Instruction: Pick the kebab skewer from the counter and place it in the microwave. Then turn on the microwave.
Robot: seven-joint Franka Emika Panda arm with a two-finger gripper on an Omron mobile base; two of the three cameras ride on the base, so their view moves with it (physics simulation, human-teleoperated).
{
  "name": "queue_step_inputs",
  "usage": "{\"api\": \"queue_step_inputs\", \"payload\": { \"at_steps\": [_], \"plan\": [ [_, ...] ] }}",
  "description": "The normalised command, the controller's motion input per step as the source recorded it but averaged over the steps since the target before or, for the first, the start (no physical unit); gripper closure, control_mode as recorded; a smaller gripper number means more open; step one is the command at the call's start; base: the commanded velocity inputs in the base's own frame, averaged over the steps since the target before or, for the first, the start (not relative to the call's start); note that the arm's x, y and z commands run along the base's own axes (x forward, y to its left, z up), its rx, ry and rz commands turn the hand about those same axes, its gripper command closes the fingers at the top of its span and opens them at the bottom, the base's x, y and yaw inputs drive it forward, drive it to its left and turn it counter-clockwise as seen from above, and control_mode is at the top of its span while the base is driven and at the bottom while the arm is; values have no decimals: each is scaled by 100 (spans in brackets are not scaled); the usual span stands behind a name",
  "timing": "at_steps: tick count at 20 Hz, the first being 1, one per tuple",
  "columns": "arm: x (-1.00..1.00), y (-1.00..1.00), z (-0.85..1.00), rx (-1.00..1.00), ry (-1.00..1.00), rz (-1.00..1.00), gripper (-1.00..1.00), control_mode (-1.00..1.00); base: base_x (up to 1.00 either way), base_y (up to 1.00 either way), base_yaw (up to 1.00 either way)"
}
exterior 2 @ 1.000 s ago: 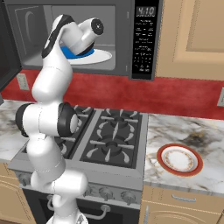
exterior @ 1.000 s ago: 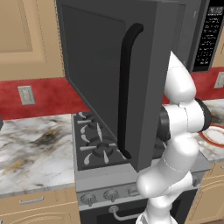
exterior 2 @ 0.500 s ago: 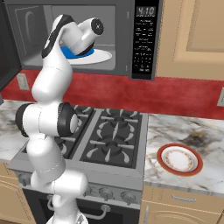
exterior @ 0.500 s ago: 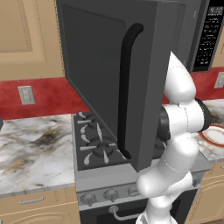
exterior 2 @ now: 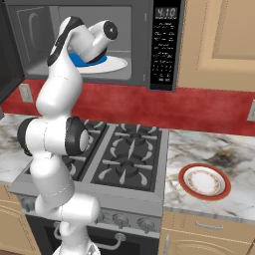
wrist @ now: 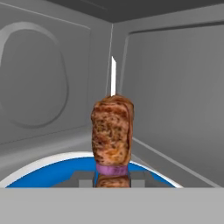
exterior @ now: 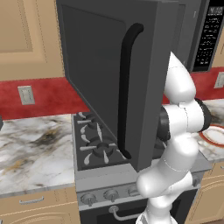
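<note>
The fingers (wrist: 113, 178) pinch the kebab skewer (wrist: 112, 133) at its lower end, the stick pointing away from them. Just beyond and below lies the blue-centred turntable plate (wrist: 48, 171) inside the open microwave (exterior 2: 149, 45). The skewer looks light and stiff, its meat soft, so gripping the stick would suit it better.

counter (exterior 2: 199, 149) — red-rimmed plate (exterior 2: 204, 181)
</note>
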Motion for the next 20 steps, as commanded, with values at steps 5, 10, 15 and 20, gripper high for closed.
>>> {"api": "queue_step_inputs", "payload": {
  "at_steps": [5, 10, 15, 20],
  "plan": [
    [1, 4, -4, 0, 0, 0, 100, -100, 0, 0, 0],
    [2, 6, -5, -1, 0, 0, 100, -100, 0, 0, 0],
    [4, 6, -5, -2, 0, 0, 100, -100, 0, 0, 0],
    [7, 5, -2, -3, 0, 0, 100, -100, 0, 0, 0]
  ]
}}
